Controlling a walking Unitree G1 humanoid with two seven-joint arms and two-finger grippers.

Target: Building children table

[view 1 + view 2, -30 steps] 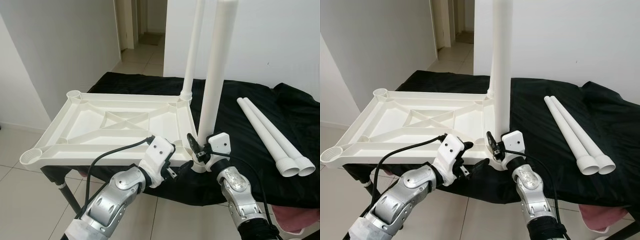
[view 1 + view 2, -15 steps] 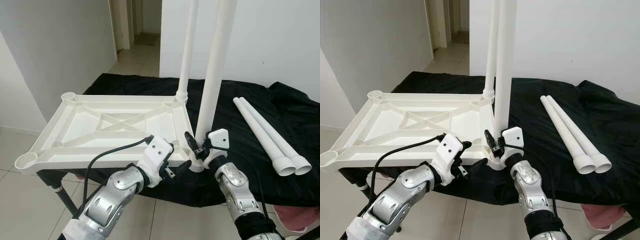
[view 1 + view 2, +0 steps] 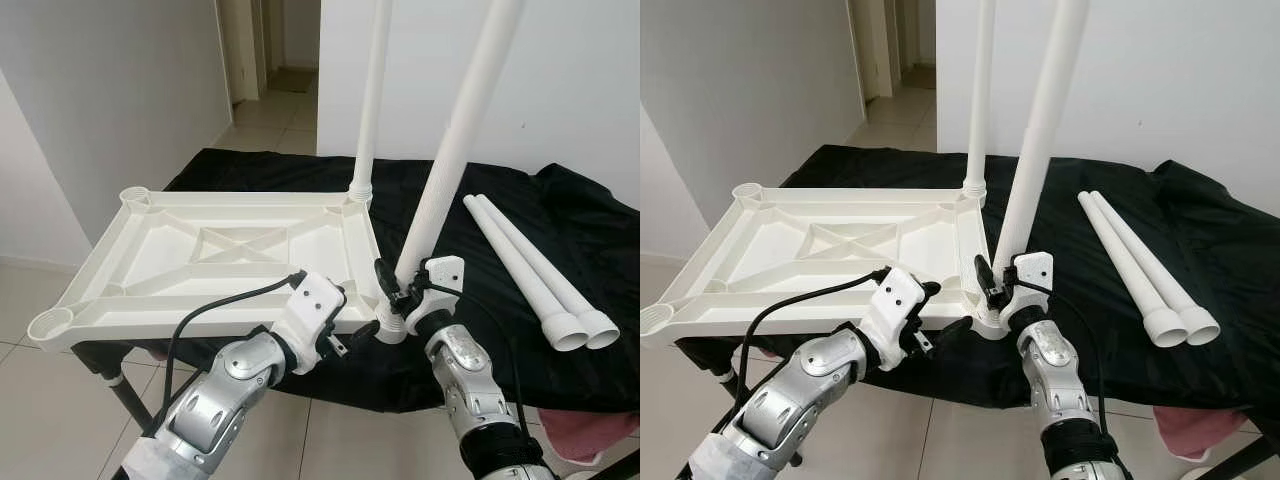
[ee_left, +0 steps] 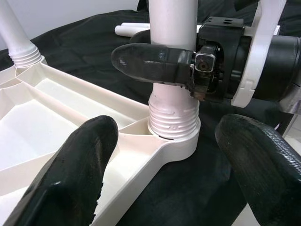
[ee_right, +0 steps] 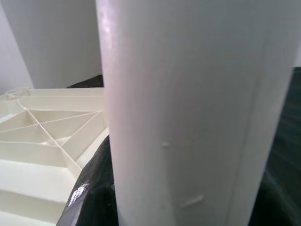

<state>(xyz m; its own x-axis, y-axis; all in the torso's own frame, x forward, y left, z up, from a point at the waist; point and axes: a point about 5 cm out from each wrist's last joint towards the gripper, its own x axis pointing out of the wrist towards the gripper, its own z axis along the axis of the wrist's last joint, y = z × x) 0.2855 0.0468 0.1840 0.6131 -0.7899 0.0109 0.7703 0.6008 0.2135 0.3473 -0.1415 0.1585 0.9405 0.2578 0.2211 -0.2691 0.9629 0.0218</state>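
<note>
white-walled room, tiled floor, black cloth-covered bench [image 3: 480, 190] as the work surface. white ribbed plastic tabletop [image 3: 215, 255] lies upside down on it, near-left part overhanging the edge. one white plastic tube leg [image 3: 372, 90] stands upright in the far right corner socket. right gripper [image 3: 395, 297] is clamped low on a second white tube leg [image 3: 455, 150], its threaded end in the near right corner socket [image 4: 174, 141], leaning right, not plumb. left gripper [image 3: 352, 338] sits just beside that socket, fingers [image 4: 80, 160] spread, holding nothing. two spare white tube legs [image 3: 535, 265] lie side by side on the cloth. legs look light, stiff, smooth, so likely slippery; grip near the thread collar. thread seating depth is probably partial, hard to tell.
</note>
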